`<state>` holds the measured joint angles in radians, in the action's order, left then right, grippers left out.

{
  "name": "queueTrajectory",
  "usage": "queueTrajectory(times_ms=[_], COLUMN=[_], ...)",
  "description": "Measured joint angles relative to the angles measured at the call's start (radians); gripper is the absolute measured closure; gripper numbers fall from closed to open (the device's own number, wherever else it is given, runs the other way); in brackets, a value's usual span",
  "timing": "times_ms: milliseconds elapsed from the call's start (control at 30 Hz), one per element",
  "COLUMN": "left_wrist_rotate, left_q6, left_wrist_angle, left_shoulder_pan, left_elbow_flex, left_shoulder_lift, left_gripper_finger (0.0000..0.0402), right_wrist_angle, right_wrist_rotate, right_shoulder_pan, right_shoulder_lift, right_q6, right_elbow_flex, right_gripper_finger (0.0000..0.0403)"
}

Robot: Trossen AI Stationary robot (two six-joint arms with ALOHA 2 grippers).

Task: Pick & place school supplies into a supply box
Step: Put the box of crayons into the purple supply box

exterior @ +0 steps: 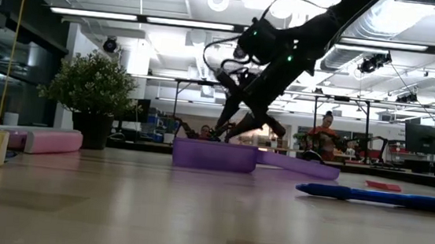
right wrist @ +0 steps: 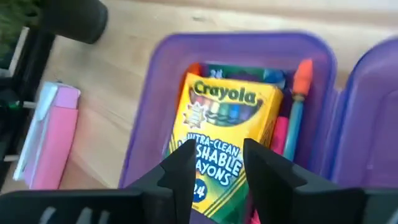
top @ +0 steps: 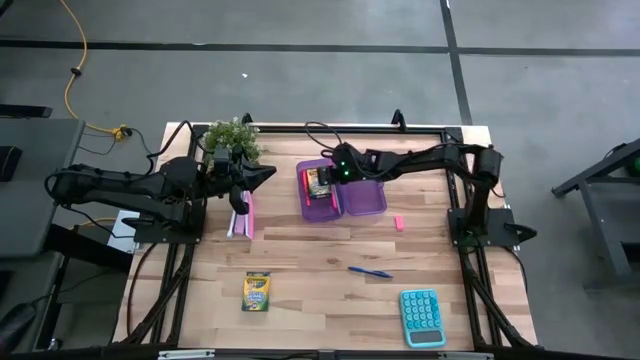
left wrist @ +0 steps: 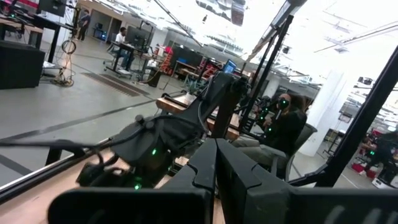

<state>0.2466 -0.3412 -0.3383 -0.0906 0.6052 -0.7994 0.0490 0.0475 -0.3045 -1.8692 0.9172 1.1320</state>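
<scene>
A: Crayons (right wrist: 221, 134) first: where do you see them?

B: You'll find one yellow-green pack lying flat inside the left half of the purple case (top: 341, 194), with an orange-capped marker (right wrist: 300, 99) tucked along its side. The case sits open at the far middle of the bench (top: 320, 250), both halves side by side.

A: And your right gripper (top: 322, 180)?

B: It hangs just over that pack. In the right wrist view you can see its jaws standing apart, one dark finger (right wrist: 180, 168) on either side of the printed label, clamped on nothing.

A: What about your left gripper (top: 262, 174)?

B: It hovers at the far left of the bench, beside the potted plant (top: 232, 138), pointing toward the case. Its jaws are pressed together, empty.

A: What's still out on the bench for you?

B: A second crayon pack (top: 257, 292) lies near the front, left of centre. A blue pen (top: 369, 271) lies near the middle, well apart from the case. A tiny pink eraser (top: 398, 223) rests just right of the case's right half.

A: Anything else you should note?

B: A pink-and-white booklet (top: 243, 214) lies under the left arm, and a teal calculator (top: 421, 315) sits at the front right corner. In the low view, people show in the room beyond the bench.
</scene>
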Motion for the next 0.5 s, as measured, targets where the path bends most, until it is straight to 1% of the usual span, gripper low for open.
queueTrajectory(times_ms=[167,367,500], left_wrist_rotate=[0.000,-0.001,-0.027], left_q6=[0.000,0.003,0.022], left_wrist_angle=[-0.001,0.001,0.010], left_shoulder_pan=[0.000,0.000,0.000], left_elbow_flex=[0.000,0.000,0.000], left_shoulder_lift=[0.000,0.013,0.041], left_gripper_finger=[0.0401,0.0401,0.0401], right_wrist_angle=[0.023,0.085,0.064], right_wrist_rotate=[0.008,0.002,-0.044], right_shoulder_pan=[-0.017,-0.010,0.032], right_shoulder_lift=[0.093,0.281,0.412], right_q6=[-0.120,-0.392,-0.541], right_elbow_flex=[0.000,0.000,0.000], right_gripper_finger=[0.0276,0.0276,0.0276])
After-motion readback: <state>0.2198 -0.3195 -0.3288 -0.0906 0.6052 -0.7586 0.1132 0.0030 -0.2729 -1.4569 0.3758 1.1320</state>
